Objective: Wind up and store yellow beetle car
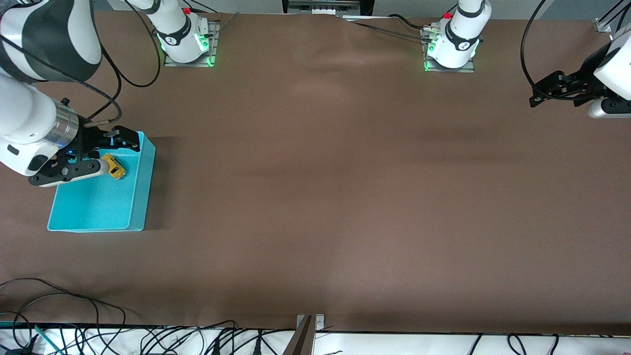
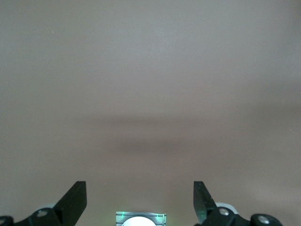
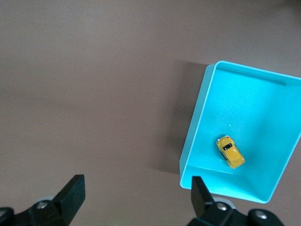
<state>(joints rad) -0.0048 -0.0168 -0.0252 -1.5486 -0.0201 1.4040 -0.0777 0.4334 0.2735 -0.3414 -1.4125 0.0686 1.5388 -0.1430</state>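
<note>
In the bin: the yellow beetle car (image 1: 116, 167) sits on the floor of the turquoise bin (image 1: 138, 207), on its wheels, in the part of the bin farther from the front camera
Bin: open-topped and rectangular, it stands on the table at the right arm's end; nothing but the car shows inside it
Surface: a plain brown table (image 1: 345, 197) with faint creases; both arm bases are bolted along its edge farthest from the front camera, each with a green light at its foot
Room: black cables (image 1: 148, 340) lie tangled along a white strip past the table edge nearest the front camera
Car and jaws: the right gripper (image 1: 118, 150) hangs high beside the bin, off to one side of the car and not touching it; the right wrist view shows the car (image 3: 230, 151) in the bin (image 3: 197, 127), clear of the black fingertips (image 3: 73, 190)
Right jaws: spread wide, holding nothing
Right arm pose: held high over the table's end, wrist angled so the gripper points down beside the bin
Left gripper (image 1: 542, 91): waits high over bare table at the left arm's end, well apart from the bin
Left jaws: spread wide and empty, fingertips (image 2: 75, 197) framing brown table and part of an arm base
</note>
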